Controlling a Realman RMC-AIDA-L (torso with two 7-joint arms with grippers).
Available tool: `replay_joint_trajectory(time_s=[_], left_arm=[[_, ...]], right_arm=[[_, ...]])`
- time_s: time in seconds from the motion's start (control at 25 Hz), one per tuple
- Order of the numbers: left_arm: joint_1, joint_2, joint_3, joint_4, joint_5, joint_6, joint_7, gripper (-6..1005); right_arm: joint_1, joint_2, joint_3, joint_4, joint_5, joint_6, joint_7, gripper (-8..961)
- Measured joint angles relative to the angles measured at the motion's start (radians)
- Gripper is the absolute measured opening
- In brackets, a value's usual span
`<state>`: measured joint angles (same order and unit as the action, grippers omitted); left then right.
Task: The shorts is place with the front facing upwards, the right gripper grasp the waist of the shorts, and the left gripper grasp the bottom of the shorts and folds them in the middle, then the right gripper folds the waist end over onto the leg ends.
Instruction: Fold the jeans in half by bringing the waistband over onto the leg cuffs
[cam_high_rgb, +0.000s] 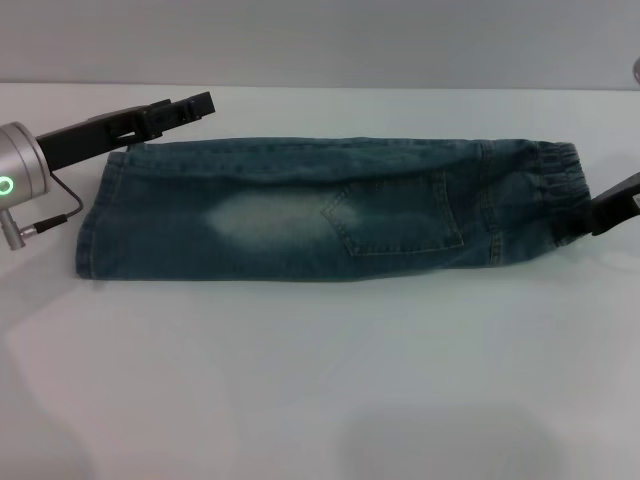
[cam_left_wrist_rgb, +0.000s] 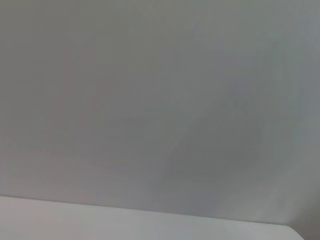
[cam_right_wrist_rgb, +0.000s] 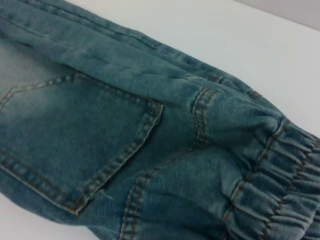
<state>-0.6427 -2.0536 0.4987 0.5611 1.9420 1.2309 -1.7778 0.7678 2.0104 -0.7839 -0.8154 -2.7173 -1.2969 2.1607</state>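
Observation:
The blue denim shorts (cam_high_rgb: 300, 205) lie folded lengthwise on the white table (cam_high_rgb: 320, 380), with a back pocket (cam_high_rgb: 400, 215) on top. The elastic waist (cam_high_rgb: 555, 195) points right and the leg ends (cam_high_rgb: 95, 220) point left. My left gripper (cam_high_rgb: 195, 105) hovers at the far edge of the leg ends, just beyond the fabric. At the waist end, my right gripper (cam_high_rgb: 602, 213) sits against the near part of the waistband. The right wrist view shows the shorts (cam_right_wrist_rgb: 125, 125) close up, with the gathered waistband (cam_right_wrist_rgb: 280, 185) and the pocket (cam_right_wrist_rgb: 75, 140). Only wall and table edge show in the left wrist view.
White table surface (cam_high_rgb: 320, 400) stretches in front of the shorts. A grey wall (cam_high_rgb: 320, 40) stands behind the table's far edge. The left arm's silver wrist (cam_high_rgb: 20, 175) with a green light sits at the left border.

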Motion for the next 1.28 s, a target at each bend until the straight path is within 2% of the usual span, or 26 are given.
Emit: replay_joint_trajectory(time_s=[0.2,0.4,0.56,0.68,0.72,0.8,1.12,1.28], left_arm=[[-0.004,-0.003,0.027,-0.003,0.0,-0.012,0.024,806],[-0.034,-0.008,0.065,-0.038,-0.008,-0.059,0.058,805],[-0.076,-0.01,0.113,-0.081,-0.019,-0.12,0.083,805],[-0.105,-0.015,0.182,-0.096,-0.045,-0.171,0.09,805],[-0.122,-0.015,0.237,-0.112,-0.083,-0.206,0.094,805],[-0.127,-0.016,0.258,-0.116,-0.098,-0.218,0.096,805],[-0.124,-0.019,0.49,-0.117,-0.242,-0.346,0.108,805],[-0.109,-0.018,0.54,-0.113,-0.252,-0.381,0.108,805]], right_arm=[[-0.004,0.001,0.0,-0.035,0.001,-0.053,-0.001,244],[-0.015,0.001,0.007,-0.118,0.017,-0.143,-0.001,28],[-0.026,0.002,0.011,-0.246,0.051,-0.246,0.008,23],[-0.024,0.001,0.013,-0.334,0.084,-0.318,0.023,19],[-0.023,0.0,0.014,-0.361,0.094,-0.341,0.029,17],[-0.017,0.0,0.015,-0.419,0.107,-0.377,0.045,16],[0.025,-0.011,0.028,-0.586,0.167,-0.48,0.129,17],[0.059,-0.015,0.029,-0.632,0.169,-0.512,0.161,16]])
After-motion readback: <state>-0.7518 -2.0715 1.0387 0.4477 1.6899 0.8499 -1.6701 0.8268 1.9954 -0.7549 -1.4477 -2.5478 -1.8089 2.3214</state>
